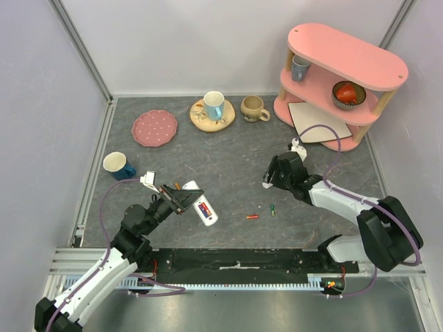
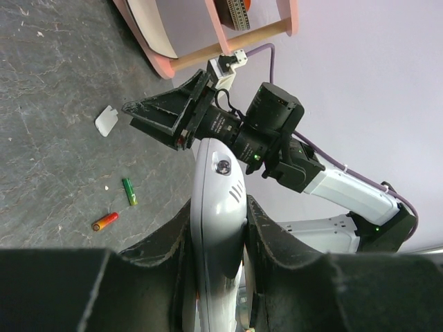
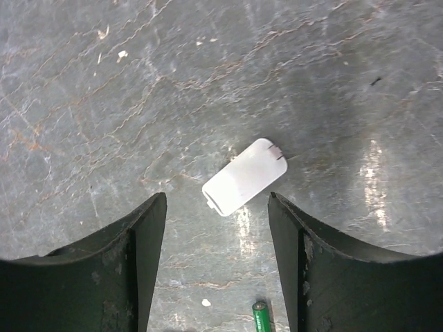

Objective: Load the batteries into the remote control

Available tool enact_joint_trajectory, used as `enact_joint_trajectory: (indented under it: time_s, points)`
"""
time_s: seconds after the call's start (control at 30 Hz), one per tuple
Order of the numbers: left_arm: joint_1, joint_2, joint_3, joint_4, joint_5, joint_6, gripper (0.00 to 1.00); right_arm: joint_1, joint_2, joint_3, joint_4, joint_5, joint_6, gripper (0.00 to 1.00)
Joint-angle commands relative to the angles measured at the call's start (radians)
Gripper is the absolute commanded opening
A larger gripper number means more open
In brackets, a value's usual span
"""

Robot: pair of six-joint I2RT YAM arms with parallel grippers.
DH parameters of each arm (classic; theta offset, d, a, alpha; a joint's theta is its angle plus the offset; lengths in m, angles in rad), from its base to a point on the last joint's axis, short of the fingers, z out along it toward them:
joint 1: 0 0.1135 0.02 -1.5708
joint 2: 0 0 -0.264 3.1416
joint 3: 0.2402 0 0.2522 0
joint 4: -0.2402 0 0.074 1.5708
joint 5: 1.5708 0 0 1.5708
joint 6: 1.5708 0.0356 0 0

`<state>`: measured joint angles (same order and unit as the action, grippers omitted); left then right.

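Holding the remote point(image 1: 205, 207) clenched edge-on in my left gripper point(image 1: 185, 198), left of centre over the table point(image 1: 228, 159). A red-and-blue patch is showing on its upward face. Two cells are lying loose to its right, near each other but apart: a red-orange battery point(image 1: 252, 216) and a green battery point(image 1: 273, 209). My right gripper point(image 3: 216, 202) is hanging released, jaws wide, over a small white cover point(image 3: 244, 177) lying flat on the table.

Dark grey stone-patterned tabletop point(image 1: 228, 159) across the centre, pale lilac walls point(image 1: 41, 83) on three sides, aluminium corner posts point(image 1: 80, 48) upper left and right, pink two-tier shelf point(image 1: 346, 52) upper right, soft even light
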<state>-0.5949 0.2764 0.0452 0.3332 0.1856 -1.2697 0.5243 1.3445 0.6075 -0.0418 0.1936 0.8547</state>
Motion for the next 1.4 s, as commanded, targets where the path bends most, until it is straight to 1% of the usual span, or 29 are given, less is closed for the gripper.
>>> enact_joint_trajectory:
  time_s: [0.0,0.23,0.47,0.57,0.73,0.8,0.83,0.9,0.97,1.1,1.2,1.37]
  points:
    - [0.004,0.01,-0.093,0.07,0.002,0.03,0.02,-0.023,-0.012,-0.008,-0.043,0.041,0.037,0.68]
    - [0.004,0.02,-0.102,0.086,0.005,0.027,0.02,-0.027,0.048,-0.017,-0.026,0.03,0.024,0.69]
    - [0.004,0.012,-0.108,0.084,0.0,0.023,0.02,-0.041,0.123,0.018,0.029,-0.016,-0.046,0.69]
    - [0.004,0.001,-0.113,0.084,-0.003,0.02,0.02,-0.056,0.18,0.063,0.033,-0.062,-0.091,0.7]
    - [0.003,-0.019,-0.116,0.056,-0.008,0.02,0.02,-0.061,0.287,0.142,0.034,-0.186,-0.218,0.68]
    - [0.003,-0.023,-0.119,0.047,-0.009,0.021,0.02,-0.061,0.306,0.176,0.034,-0.192,-0.267,0.68]
    - [0.003,-0.025,-0.119,0.047,-0.014,0.021,0.02,-0.063,0.33,0.192,0.03,-0.254,-0.287,0.68]
    - [0.004,-0.023,-0.122,0.047,-0.015,0.021,0.02,-0.061,0.36,0.235,0.017,-0.275,-0.312,0.68]
    - [0.004,-0.02,-0.126,0.047,-0.018,0.021,0.02,-0.061,0.364,0.261,-0.01,-0.258,-0.325,0.68]
    - [0.004,-0.011,-0.122,0.053,-0.023,0.024,0.02,-0.063,0.293,0.261,-0.032,-0.169,-0.31,0.69]
    - [0.004,0.0,-0.12,0.059,-0.023,0.029,0.02,-0.057,0.246,0.264,-0.046,-0.177,-0.313,0.71]
    - [0.004,0.033,-0.127,0.095,-0.021,0.027,0.02,-0.011,0.229,0.278,-0.109,-0.158,-0.368,0.75]
